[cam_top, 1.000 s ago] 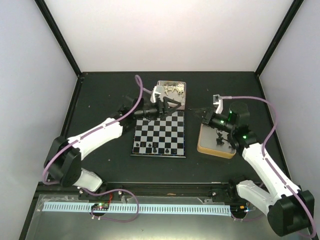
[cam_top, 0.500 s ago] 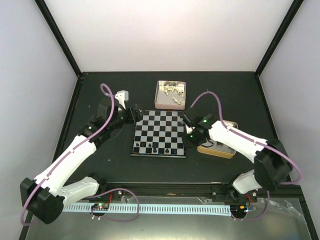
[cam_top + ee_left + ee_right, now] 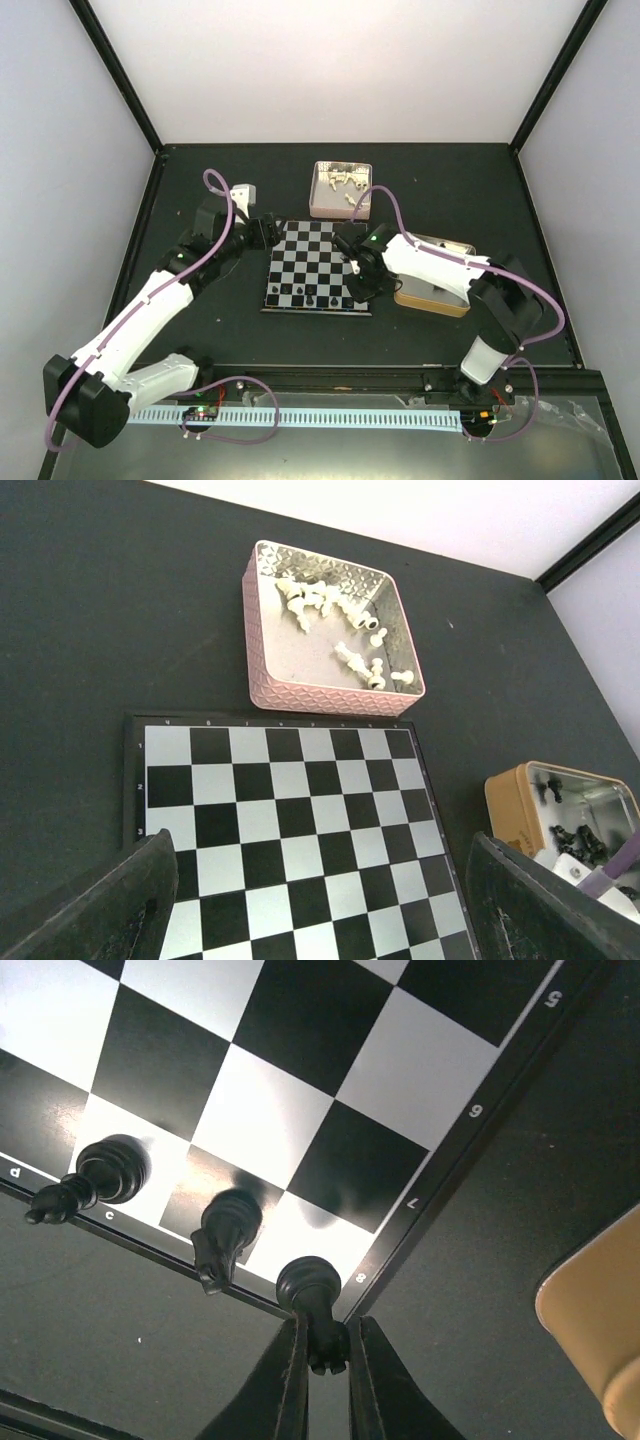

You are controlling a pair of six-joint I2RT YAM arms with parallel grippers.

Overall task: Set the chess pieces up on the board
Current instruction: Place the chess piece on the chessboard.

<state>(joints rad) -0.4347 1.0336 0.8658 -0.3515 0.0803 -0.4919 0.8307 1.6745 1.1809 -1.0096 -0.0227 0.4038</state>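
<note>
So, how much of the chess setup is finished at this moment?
Little. A few black pieces stand on the near row of the board. The right fingers grip another black piece at its corner square. Left to do: all white pieces lie in the pink tin, and the tan tin holds more black.

The board [image 3: 320, 255] lies flat mid-table, with black and pale checks and a thin dark edge; its far rows are bare. Small glossy black pieces [image 3: 300, 292] stand upright along its near row. Three show at the near right end: a slim piece [image 3: 105, 1172], a knight-like piece [image 3: 228, 1228] and a corner piece [image 3: 308, 1278], pinched at its top by the right gripper [image 3: 327, 1338]. Cream-white pieces [image 3: 312, 595] lie jumbled in the pink tin [image 3: 330, 702] just beyond the far edge. More black ones lie in the tan tin [image 3: 505, 810] to the right.
</note>
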